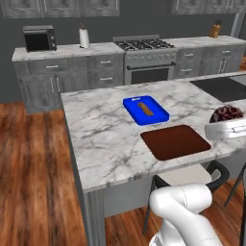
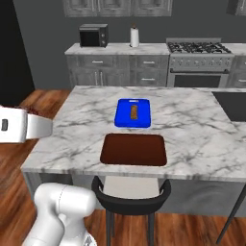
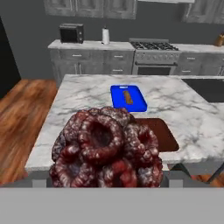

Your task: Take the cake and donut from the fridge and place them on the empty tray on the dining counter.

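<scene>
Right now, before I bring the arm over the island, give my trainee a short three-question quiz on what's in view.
1. True or false: the tray on the dining counter already has something on it.
2. Which lies nearer the stove: A, the tray, or B, the blue tray?
3. What is the gripper carrying?
Key: 1 false; 2 B; 3 the cake.

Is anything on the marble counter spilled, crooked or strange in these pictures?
Nothing stands out. The brown tray lies flat and bare near the counter edge, and the blue tray behind it holds its brown bar neatly. The cake looks whole, held in the gripper.
</scene>
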Controlling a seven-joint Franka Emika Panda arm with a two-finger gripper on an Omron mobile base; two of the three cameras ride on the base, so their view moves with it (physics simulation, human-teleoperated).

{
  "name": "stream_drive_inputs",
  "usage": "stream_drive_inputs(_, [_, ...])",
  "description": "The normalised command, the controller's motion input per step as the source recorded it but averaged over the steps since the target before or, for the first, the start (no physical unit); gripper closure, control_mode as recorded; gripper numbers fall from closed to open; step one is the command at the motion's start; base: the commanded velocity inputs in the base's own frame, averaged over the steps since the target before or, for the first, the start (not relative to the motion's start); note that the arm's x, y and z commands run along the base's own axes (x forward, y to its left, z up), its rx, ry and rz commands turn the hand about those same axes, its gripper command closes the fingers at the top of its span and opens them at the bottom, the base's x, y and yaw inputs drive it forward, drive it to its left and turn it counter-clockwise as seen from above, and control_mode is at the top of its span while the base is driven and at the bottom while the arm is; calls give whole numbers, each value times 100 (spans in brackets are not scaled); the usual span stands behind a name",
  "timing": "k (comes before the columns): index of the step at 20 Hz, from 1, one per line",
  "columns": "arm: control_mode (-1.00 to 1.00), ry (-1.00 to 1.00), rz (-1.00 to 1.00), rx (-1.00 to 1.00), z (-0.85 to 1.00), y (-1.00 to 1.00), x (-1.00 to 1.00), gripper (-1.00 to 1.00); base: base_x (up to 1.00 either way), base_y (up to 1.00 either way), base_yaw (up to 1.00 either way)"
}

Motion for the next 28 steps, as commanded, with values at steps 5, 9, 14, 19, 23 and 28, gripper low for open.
stream_drive_inputs(5, [-100,27,32,13,-40,-23,100,100,0,0,0])
stream_drive_inputs(9, [-100,38,1,0,-58,0,100,100,0,0,0])
stream_drive_inputs(14, [-100,31,0,0,-66,5,100,100,0,0,0])
stream_drive_inputs(19, [-100,2,0,-6,-61,0,78,100,0,0,0])
stream_drive_inputs(23, [-100,-7,3,-9,-59,0,28,100,0,0,0])
stream_drive_inputs(28, [-100,-8,3,-5,-56,-14,29,100,0,0,0])
